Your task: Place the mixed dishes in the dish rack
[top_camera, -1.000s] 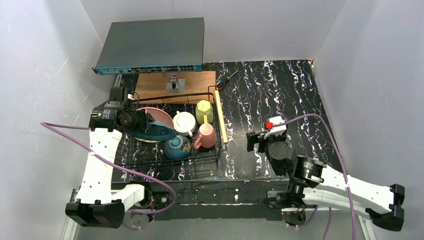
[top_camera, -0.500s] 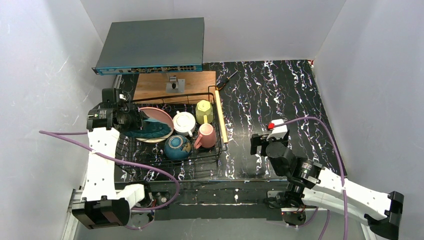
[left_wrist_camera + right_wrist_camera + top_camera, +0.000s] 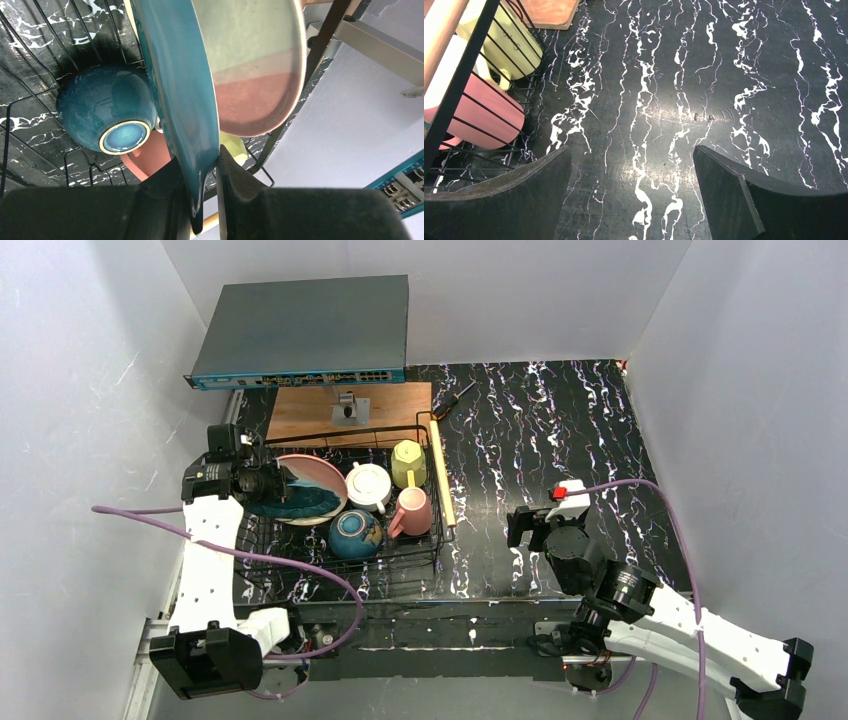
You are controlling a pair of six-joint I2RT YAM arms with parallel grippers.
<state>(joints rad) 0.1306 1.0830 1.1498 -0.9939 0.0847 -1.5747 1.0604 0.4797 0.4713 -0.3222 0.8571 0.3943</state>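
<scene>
The dish rack [image 3: 340, 566] stands at the left of the table. In it are a white cup [image 3: 368, 485], a yellow-green mug [image 3: 408, 462], a pink mug [image 3: 412, 512] and an upturned blue-teal bowl [image 3: 354, 534]. My left gripper [image 3: 265, 483] is shut on the rim of the teal plate [image 3: 305, 502], held on edge inside the rack against a plate with cream and orange bands [image 3: 312, 471]. In the left wrist view the jaws [image 3: 202, 170] pinch the teal plate [image 3: 175, 75]. My right gripper [image 3: 527, 525] is open and empty over the table right of the rack.
The rack's wooden rod handle [image 3: 441, 480] runs along its right side. A brown wooden board [image 3: 300, 412] with a small metal piece [image 3: 350, 408] lies behind the rack. A grey network switch [image 3: 305, 330] sits at the back. A black tool [image 3: 452, 398] lies beside the board.
</scene>
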